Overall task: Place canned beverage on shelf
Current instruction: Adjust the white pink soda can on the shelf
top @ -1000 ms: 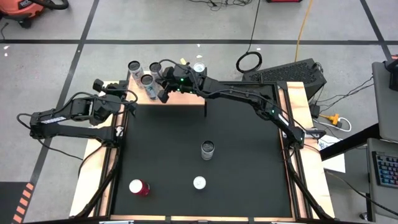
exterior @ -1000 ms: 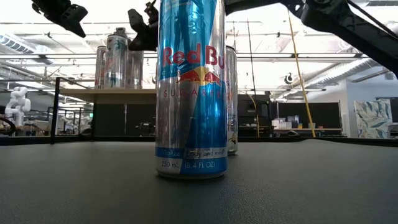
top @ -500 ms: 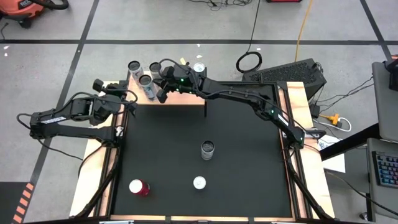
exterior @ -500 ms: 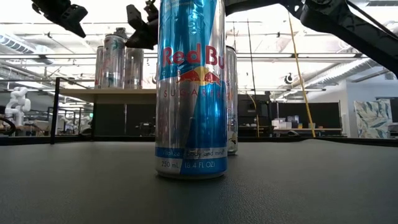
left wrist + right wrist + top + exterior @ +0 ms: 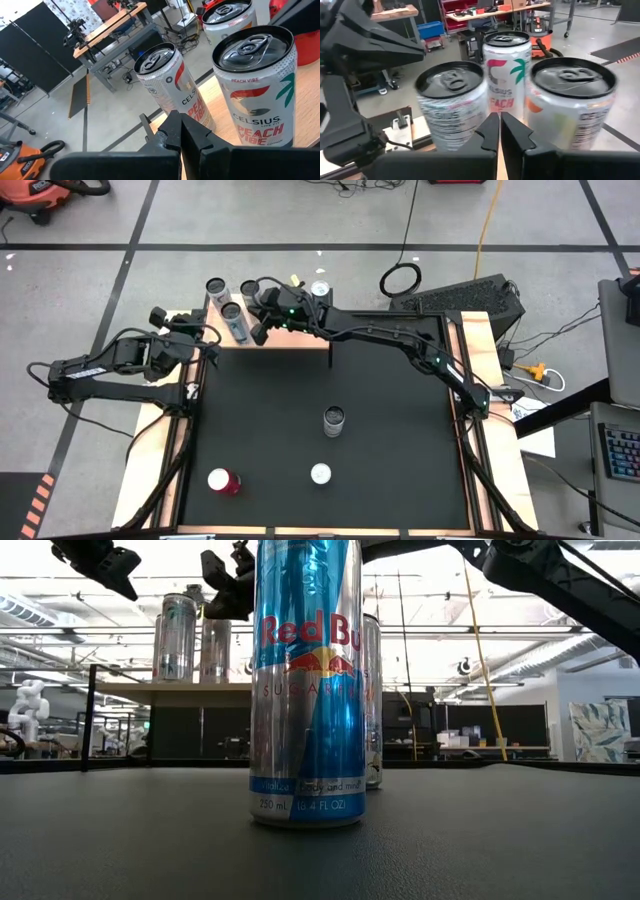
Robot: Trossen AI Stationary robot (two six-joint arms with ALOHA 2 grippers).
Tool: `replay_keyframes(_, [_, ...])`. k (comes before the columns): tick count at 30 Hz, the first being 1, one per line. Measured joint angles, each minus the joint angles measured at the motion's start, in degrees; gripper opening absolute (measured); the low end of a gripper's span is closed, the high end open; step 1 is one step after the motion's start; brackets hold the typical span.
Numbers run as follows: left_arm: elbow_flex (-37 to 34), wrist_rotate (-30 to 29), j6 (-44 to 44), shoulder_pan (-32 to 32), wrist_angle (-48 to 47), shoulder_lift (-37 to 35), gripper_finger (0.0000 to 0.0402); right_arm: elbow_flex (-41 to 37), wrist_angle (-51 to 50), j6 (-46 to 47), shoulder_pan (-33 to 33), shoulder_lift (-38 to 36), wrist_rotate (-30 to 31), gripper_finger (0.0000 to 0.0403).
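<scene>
The shelf stands at the table's far edge, its wooden top carrying several cans upright on their bases. Three silver Celsius cans cluster at its left end, and one stands farther right. My right gripper is shut, level, its fingers between two of the cluster's cans. My left gripper hovers shut beside the shelf's left end, short of the cans. My right gripper lies with the outer side of one shut finger at the side wall of the nearest cluster can, below its rim. It comes level from the table's right side. The can stands upright on the shelf top.
On the black mat stand a Red Bull can near the front edge, a silver can at the middle and a red can at the front left. The mat's left middle is free.
The cluster can beside my right gripper's fingers has slid a little along the shelf top toward its left end, staying upright, with the fingers following it that way. The other cans have kept their places.
</scene>
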Motion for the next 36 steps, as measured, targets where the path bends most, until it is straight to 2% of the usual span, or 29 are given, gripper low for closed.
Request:
replay_keyframes(19, [0.0, 0.5, -0.6, 0.0, -1.7, 0.0, 0.0000, -0.1, -0.1, -3.2, 0.6, -0.7, -0.3, 0.0000])
replay_keyframes(23, [0.0, 0.8, -1.6, 0.0, -1.9, 0.0, 0.0000, -0.2, -2.6, -2.9, 1.8, -2.3, -3.1, 0.0000])
replay_keyframes(31, [0.0, 1.1, -2.1, 0.0, -2.3, 0.0, 0.0000, -0.1, -2.9, -1.9, 3.8, -2.1, -3.2, 0.0000])
replay_keyframes(36, [0.0, 3.7, -2.0, 0.0, -1.2, 0.0, 0.0000, -0.1, -3.5, -0.4, 3.8, -1.9, -3.1, 0.0000])
